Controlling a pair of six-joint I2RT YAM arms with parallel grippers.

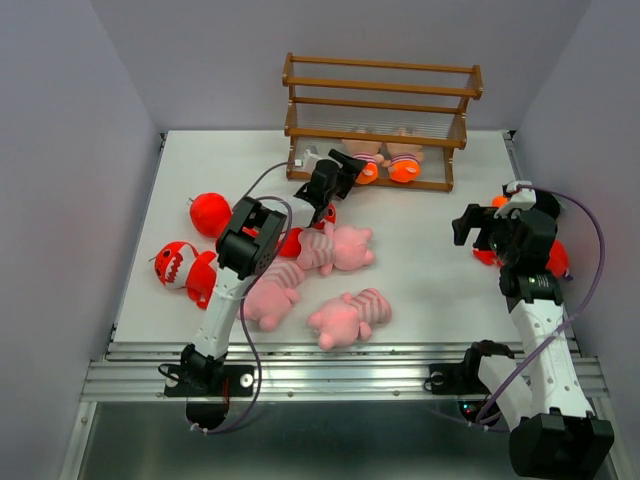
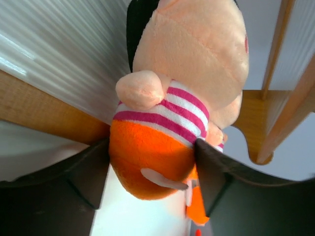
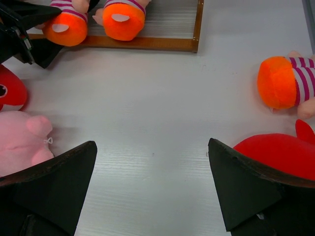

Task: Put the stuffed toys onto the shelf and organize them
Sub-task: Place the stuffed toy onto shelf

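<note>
Stuffed toys — judged soft, light, squashable; best pinched across the belly. Saw two on the bottom tier of the shelf, rest strewn over the tabletop. Left gripper parted about the orange base of one doll — holding or not, could not tell. Right gripper wide, empty.

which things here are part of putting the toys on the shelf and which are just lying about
Part of the job:
shelf
two dolls on its bottom tier
third doll off to the right
three pink animals
red sharks

Just there:
table
metal rail along the near edge
</note>
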